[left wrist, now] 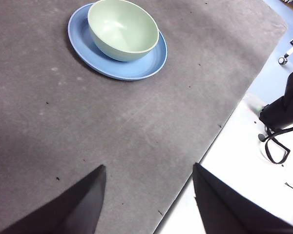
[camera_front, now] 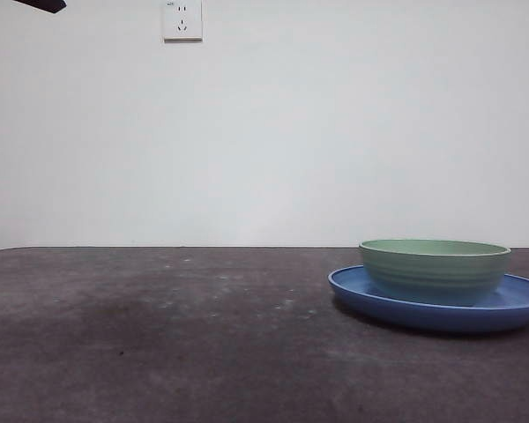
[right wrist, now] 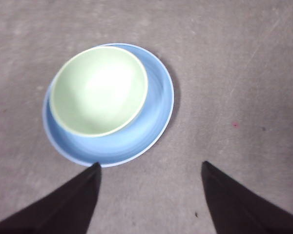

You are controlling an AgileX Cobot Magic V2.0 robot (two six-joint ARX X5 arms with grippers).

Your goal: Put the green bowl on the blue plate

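The green bowl stands upright inside the blue plate at the right of the table in the front view. Both also show in the left wrist view, bowl on plate, and in the right wrist view, bowl on plate. My right gripper is open and empty, held above the table just beside the plate. My left gripper is open and empty, well away from the plate near the table's edge. The bowl is empty.
A dark grey mat covers the table. Its edge shows in the left wrist view, with white floor and a black stand beyond. A wall socket sits high on the white wall. A black arm tip shows at the top left.
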